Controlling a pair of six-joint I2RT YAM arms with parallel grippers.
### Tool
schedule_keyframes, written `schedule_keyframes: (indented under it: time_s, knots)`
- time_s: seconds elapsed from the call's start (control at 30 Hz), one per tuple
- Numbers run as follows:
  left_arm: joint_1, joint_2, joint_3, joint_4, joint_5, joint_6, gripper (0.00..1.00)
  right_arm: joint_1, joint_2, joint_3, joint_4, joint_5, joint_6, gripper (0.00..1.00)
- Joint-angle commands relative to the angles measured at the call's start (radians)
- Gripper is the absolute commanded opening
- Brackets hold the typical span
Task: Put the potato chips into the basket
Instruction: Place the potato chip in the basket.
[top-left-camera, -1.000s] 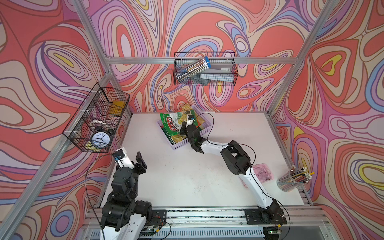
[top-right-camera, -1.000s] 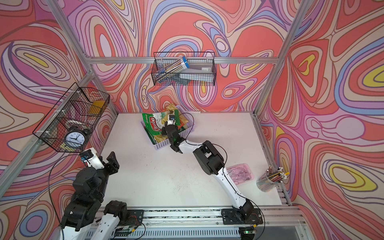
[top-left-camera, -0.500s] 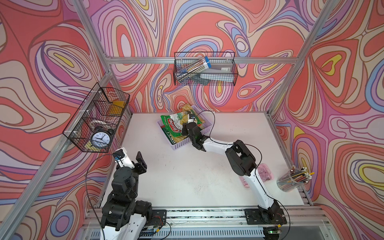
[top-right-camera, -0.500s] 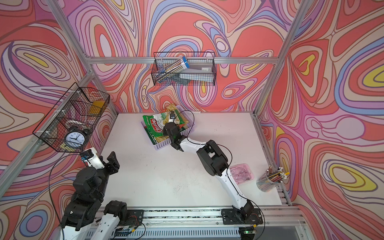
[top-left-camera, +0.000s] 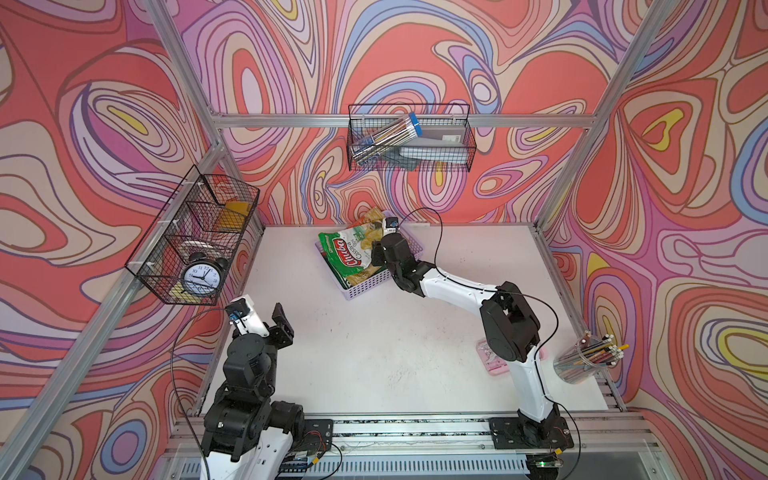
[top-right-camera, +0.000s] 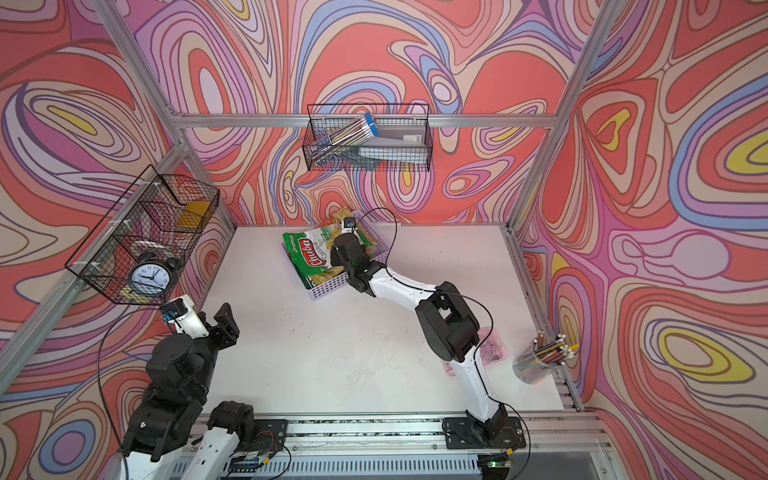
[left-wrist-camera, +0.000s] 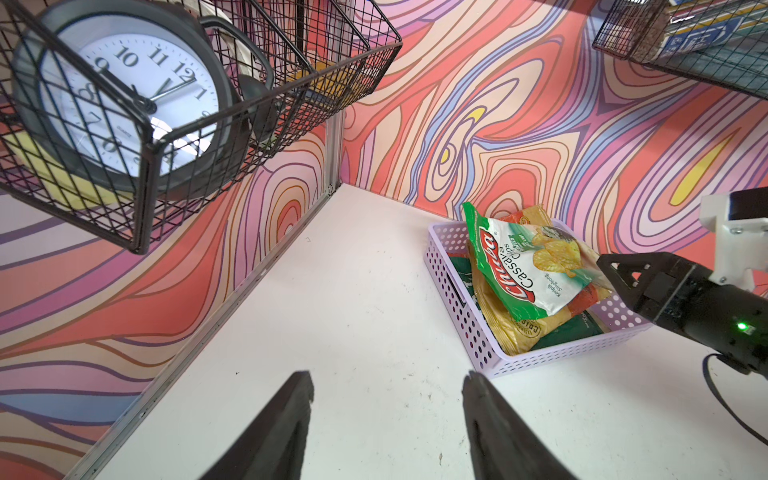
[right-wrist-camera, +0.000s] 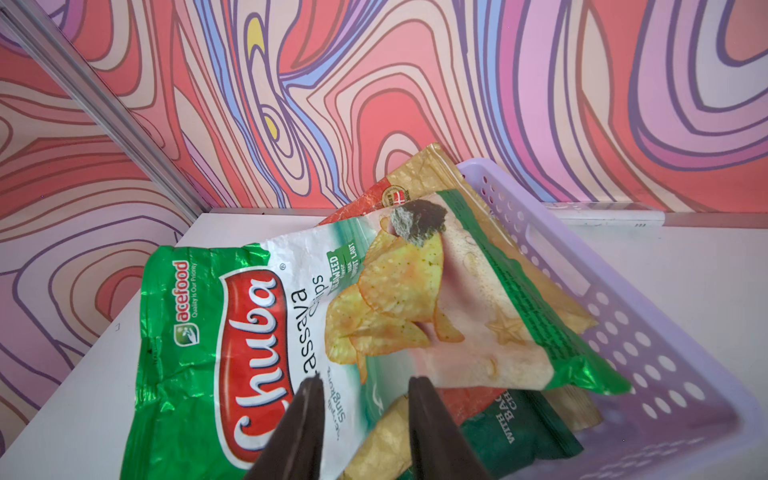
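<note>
The lavender basket (top-left-camera: 365, 289) (top-right-camera: 328, 291) stands at the back of the table, and the potato chips lie piled in it. On top is the green-white Chuba bag (top-left-camera: 353, 257) (right-wrist-camera: 249, 332), tilted, with its green end hanging over the basket's rim (left-wrist-camera: 561, 353). Under it show a gold bag (right-wrist-camera: 386, 440), a dark green bag (right-wrist-camera: 519, 424) and an orange-cream bag (right-wrist-camera: 419, 174). My right gripper (right-wrist-camera: 365, 380) (top-left-camera: 376, 254) hovers open just over the Chuba bag, with nothing between its fingers. At the front left my left gripper (left-wrist-camera: 388, 378) (top-left-camera: 282, 318) is open and empty above bare table.
A pink flat case (top-left-camera: 492, 363) lies partly under my right arm, beside a clear cup of pencils (top-left-camera: 582, 361). One black wire basket with a clock (top-left-camera: 195, 257) hangs on the left wall. Another (top-left-camera: 409, 141) hangs on the back wall.
My right gripper has opened and let go of the Chuba bag, which now rests on the pile. Its elbow has swung a little to the right. The left arm has not moved.
</note>
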Motion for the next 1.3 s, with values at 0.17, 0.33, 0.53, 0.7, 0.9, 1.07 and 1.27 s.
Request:
schedule_keyframes:
  time_s: [0.17,0.33,0.53,0.7,0.9,1.07,1.27]
  knots:
    - [0.011,0.001,-0.009,-0.003,0.009,-0.008,0.63,-0.030,0.269,0.399,-0.071,-0.100,-0.050,0.34]
    - [0.012,0.010,-0.006,-0.004,0.013,-0.007,0.64,-0.064,0.340,0.407,-0.060,-0.139,0.002,0.34]
    - [0.016,0.031,-0.005,0.010,0.023,0.000,0.64,-0.080,0.305,0.254,-0.014,-0.164,0.043,0.37]
    - [0.021,0.054,-0.003,0.011,0.045,0.002,0.64,-0.081,0.257,0.277,-0.028,-0.193,0.019,0.41]
    - [0.021,0.173,0.030,0.014,0.126,-0.035,0.63,-0.082,0.094,0.193,-0.017,-0.196,-0.020,0.42]
    - [0.020,0.309,0.055,0.085,0.215,-0.118,0.62,-0.093,-0.134,-0.064,0.036,-0.181,-0.038,0.43]
    - [0.012,0.440,0.014,0.268,0.216,-0.200,0.62,-0.142,-0.403,-0.416,0.101,-0.148,0.016,0.43]
